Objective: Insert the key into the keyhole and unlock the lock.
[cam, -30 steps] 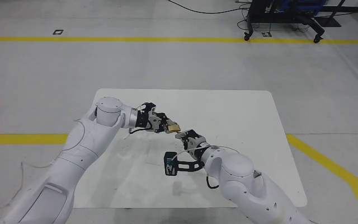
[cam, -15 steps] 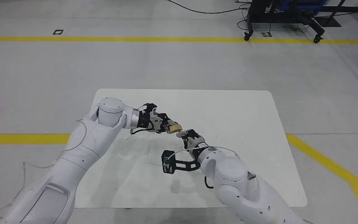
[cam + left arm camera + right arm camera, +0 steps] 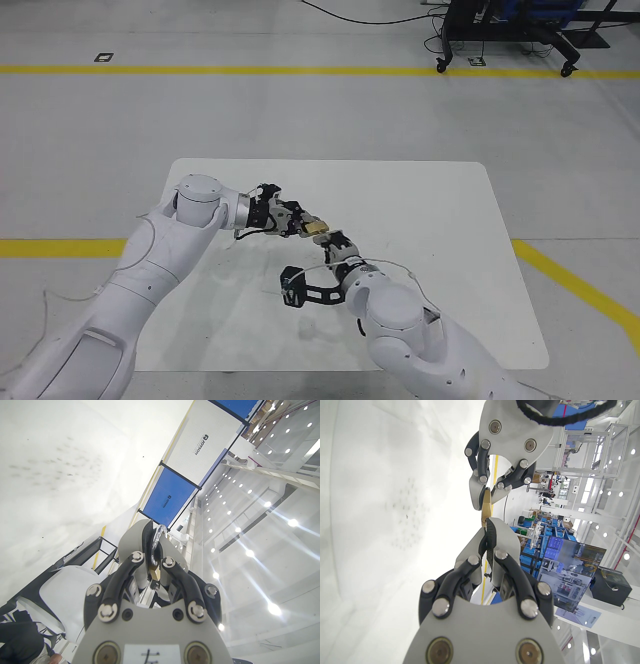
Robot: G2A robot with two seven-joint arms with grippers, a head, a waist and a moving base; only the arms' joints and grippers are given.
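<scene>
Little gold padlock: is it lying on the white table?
No, the left gripper holds the small brass padlock up above the white table.

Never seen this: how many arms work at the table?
2. Left arm over the table, left side, holding the lock; right arm near the front edge, key at the lock.

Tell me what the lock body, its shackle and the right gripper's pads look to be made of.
Lock body: probably brass, golden yellow with a dull metallic sheen. Shackle: polished steel or chrome plating, going by its silvery, mirror-like glints. Right gripper pads: likely black rubber, matte with a ribbed face.
</scene>
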